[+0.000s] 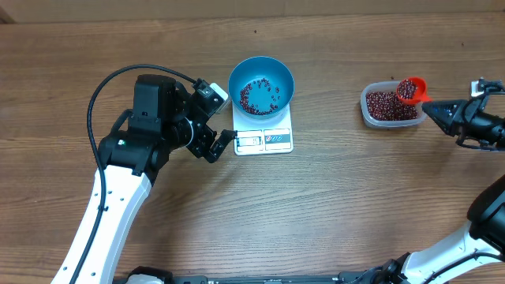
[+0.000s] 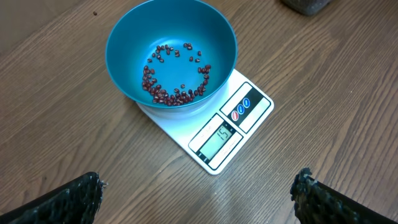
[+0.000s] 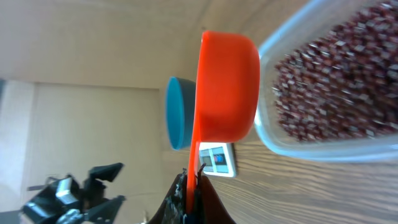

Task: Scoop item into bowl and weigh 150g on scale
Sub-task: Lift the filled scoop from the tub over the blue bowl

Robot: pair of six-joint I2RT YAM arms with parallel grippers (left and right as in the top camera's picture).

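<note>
We find the right pincer (image 3: 189,198) clamped narrow on the thin handle of an orange plastic measuring scoop (image 1: 410,88). The scoop is heaped with small dark red-brown beans (image 1: 408,85) and held over the clear rounded-rectangular plastic tub (image 1: 368,110), we judge so that any spill falls back into the stock. The left pincer (image 1: 221,118) stands wide with nothing in it, just beside the small flat white kitchen scale (image 1: 264,140). Its camera faces the display, which suggests a watching post rather than a grip. The round bright blue plastic bowl (image 1: 284,75) sits on the scale platform, leaving the display edge uncovered so the figures can be read. Only a thin scatter of beans covers its floor, and the display appears to show two digits. We judge the target far off, with the next load ready to carry across the brown wooden bench (image 1: 355,205).
</note>
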